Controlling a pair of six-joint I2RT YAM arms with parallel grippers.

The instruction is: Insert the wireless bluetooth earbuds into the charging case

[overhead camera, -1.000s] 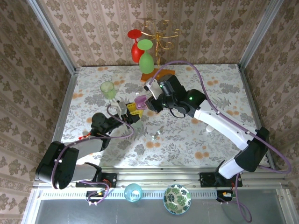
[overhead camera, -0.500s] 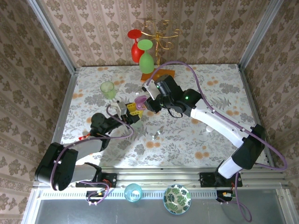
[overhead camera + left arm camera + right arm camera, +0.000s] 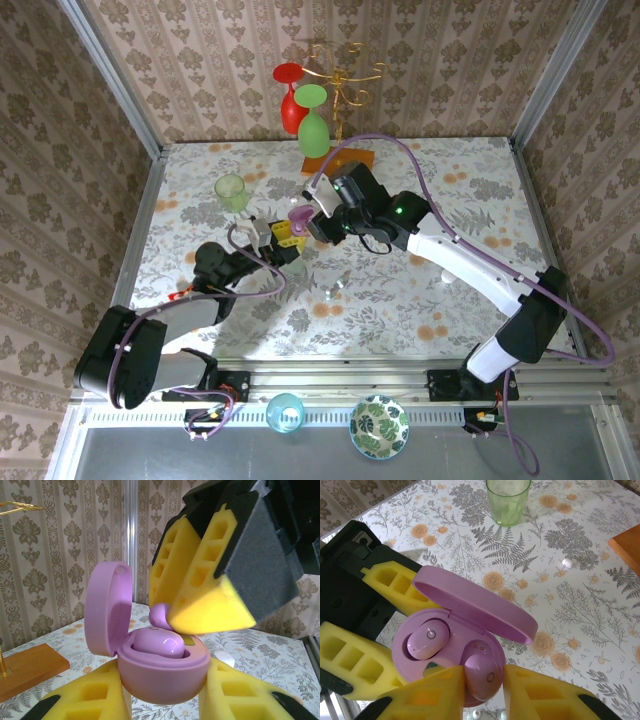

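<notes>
Since a second ago the right arm has crept left, its elbow drawn in (a small move). My right gripper [image 3: 484, 682] pinches a glossy pink earbud [image 3: 482, 674] narrowly over the free socket of the open lilac charging case [image 3: 451, 642]. Another earbud [image 3: 426, 639] sits seated beside it. The left gripper [image 3: 284, 240] clamps the case above the floral surface [image 3: 580, 605], with patterned wallpaper [image 3: 200, 60] around.

Earbud [image 3: 481, 677] partly hidden inside right gripper [image 3: 484, 670]

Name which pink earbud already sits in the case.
The seated earbud rests in the case, free of any tool; the other earbud is pinched in the right tool.
</notes>
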